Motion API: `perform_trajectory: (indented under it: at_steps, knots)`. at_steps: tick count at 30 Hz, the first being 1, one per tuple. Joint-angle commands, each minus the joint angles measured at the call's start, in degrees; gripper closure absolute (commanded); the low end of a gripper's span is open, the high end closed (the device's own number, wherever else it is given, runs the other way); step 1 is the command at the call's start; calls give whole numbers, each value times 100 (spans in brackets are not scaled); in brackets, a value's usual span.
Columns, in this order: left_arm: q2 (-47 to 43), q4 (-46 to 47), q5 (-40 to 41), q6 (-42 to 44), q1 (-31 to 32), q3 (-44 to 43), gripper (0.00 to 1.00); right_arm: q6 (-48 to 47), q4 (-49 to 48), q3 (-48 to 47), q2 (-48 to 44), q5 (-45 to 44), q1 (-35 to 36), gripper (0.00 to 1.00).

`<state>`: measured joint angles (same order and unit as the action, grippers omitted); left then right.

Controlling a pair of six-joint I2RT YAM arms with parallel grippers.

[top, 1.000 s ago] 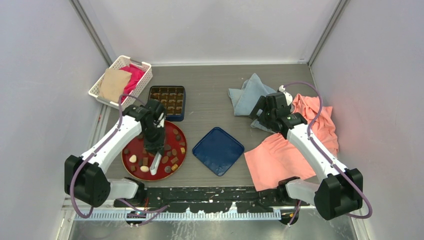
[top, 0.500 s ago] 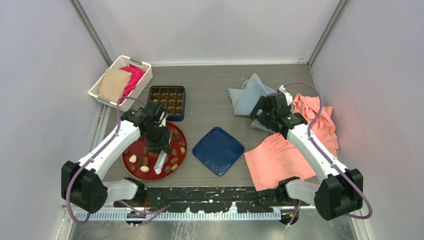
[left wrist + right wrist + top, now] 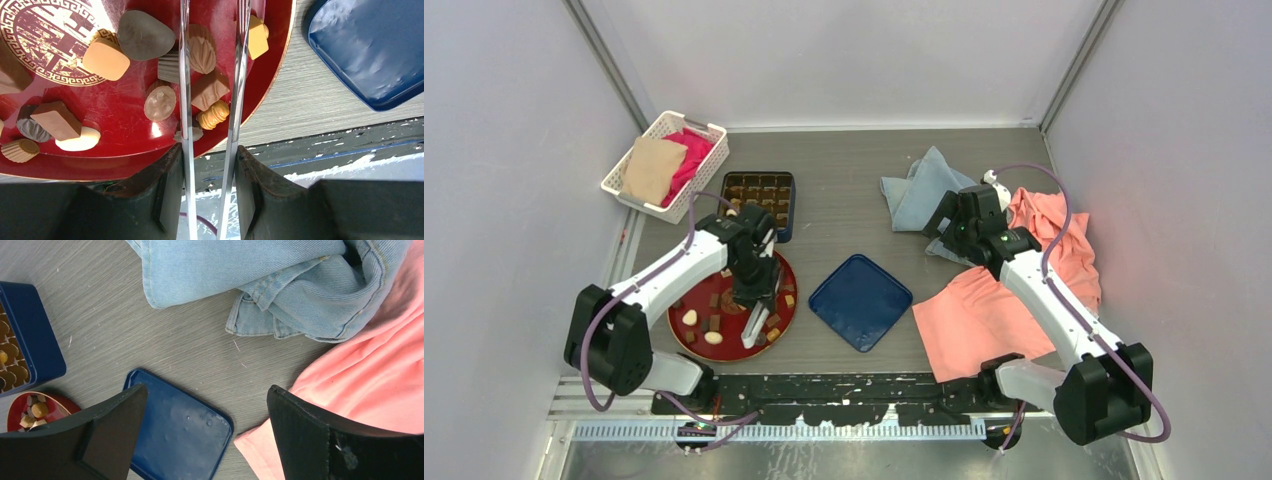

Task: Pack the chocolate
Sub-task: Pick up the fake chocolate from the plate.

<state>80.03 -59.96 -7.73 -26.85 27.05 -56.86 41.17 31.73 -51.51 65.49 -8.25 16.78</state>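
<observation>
Several chocolate pieces (image 3: 210,89), dark, tan and cream, lie on the round red plate (image 3: 674,312). My left gripper (image 3: 207,165) hangs over the plate's right half, holding the metal tongs (image 3: 185,75). The tong arms stand apart, and a brown square, a ridged shell piece and an orange piece lie between them. A dark blue compartment box (image 3: 759,200) with a mostly empty brown insert sits just behind the plate. Its blue lid (image 3: 861,300) lies to the right. My right gripper (image 3: 206,390) is open and empty above the table beyond the lid.
A white basket (image 3: 664,165) with tan and pink cloth stands at the back left. A denim cloth (image 3: 919,195) and a pink cloth (image 3: 994,310) lie on the right. The black front rail (image 3: 325,145) runs close to the plate's near edge.
The left arm has shifted right across the plate and the tong arms have spread wider. The right arm has not moved.
</observation>
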Motion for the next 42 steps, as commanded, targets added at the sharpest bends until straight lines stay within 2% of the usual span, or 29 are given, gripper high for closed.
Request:
perform_trajectory:
  at_steps: [1,12,24,37,42]
  knots:
    - [22,160,76,-8,52,-234,60,84,-132,-16,-118,-23,31,5]
    - [151,141,265,-10,113,-302,57,92,-140,-44,-88,-23,32,5]
    - [435,13,668,-52,342,-536,59,76,-114,-70,-118,-12,36,5]
    - [266,-360,1034,-25,371,-891,80,66,-124,-87,-113,16,34,5]
    - [74,-614,1259,75,365,-1156,82,48,-124,-88,-118,17,31,5]
